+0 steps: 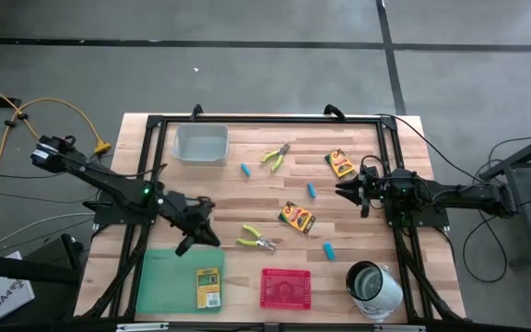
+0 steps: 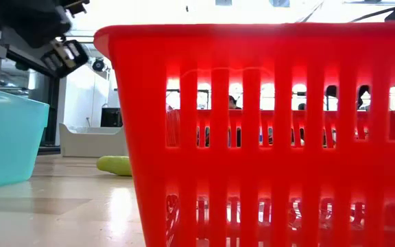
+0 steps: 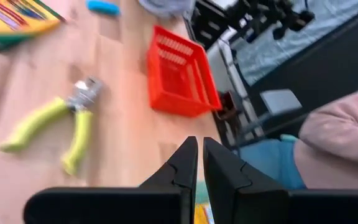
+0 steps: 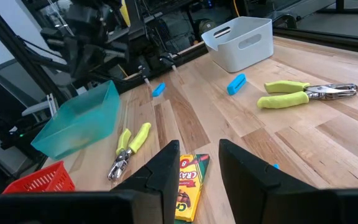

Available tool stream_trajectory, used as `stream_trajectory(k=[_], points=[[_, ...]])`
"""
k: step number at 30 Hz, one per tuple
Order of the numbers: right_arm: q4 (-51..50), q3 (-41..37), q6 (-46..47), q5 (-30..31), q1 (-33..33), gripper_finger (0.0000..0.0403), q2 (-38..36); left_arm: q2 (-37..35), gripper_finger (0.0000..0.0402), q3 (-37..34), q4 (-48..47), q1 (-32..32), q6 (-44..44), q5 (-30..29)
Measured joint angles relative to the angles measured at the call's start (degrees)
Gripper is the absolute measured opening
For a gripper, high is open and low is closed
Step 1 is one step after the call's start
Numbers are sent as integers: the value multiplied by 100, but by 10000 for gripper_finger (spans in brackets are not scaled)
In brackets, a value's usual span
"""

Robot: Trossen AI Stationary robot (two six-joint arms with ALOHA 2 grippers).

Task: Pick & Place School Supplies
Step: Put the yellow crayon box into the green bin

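Wooden tabletop point(image 1: 247, 194) inside a black frame, grey floor around. Green tray point(image 1: 169, 277) at near left already holds one crayon box point(image 1: 209, 288); red tray point(image 1: 286, 287) beside it. Two crayon boxes point(image 1: 297, 218) point(image 1: 342, 164), two pliers point(image 1: 257, 242) point(image 1: 276, 157) and four blue pieces point(image 1: 327, 249) lie loose mid-table. Left gripper point(image 1: 198, 228) hangs just beside the tray, jaws nearly shut, nothing in them: looks like a drop just done. Right gripper point(image 1: 353, 192) waits at right, jaws partly open, empty. Next move, likely: open, go to nearest pliers.
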Motion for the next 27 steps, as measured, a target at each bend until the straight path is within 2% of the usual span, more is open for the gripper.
stream_trajectory(k=[9,16,21,27], points=[[0,0,-1,1,0,104,-1,-57,24,0,2,999,355,0],[0,0,-1,-1,0,104,-1,-57,24,0,2,1718,1105,-71],[0,0,0,-1,0,104,0,-29,24,3,4,1929,1719,-511],[0,0,0,0,-1,104,1,154,24,7,2,1978,1823,-728]])
